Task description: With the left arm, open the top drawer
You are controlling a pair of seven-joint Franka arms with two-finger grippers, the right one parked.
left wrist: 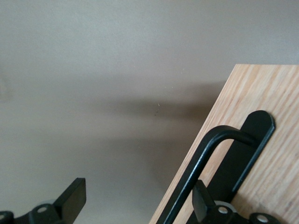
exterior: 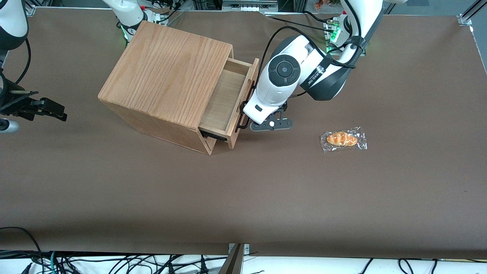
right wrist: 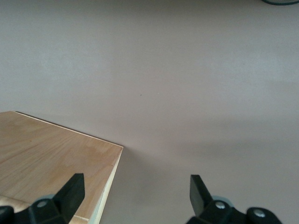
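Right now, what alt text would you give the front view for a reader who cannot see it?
The left arm has its pincer at the black handle of the top drawer, which is pulled partly out of the cabinet, showing pale wood inside. A wrapped bread roll lies on the brown table, toward the working arm's end.

One wooden cabinet (exterior: 167,76), one open top drawer (exterior: 224,102), one wrapped pastry (exterior: 342,139), two grippers (exterior: 271,123)

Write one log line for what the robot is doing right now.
top drawer: partly out | gripper: open, one finger behind handle | left arm: at drawer front
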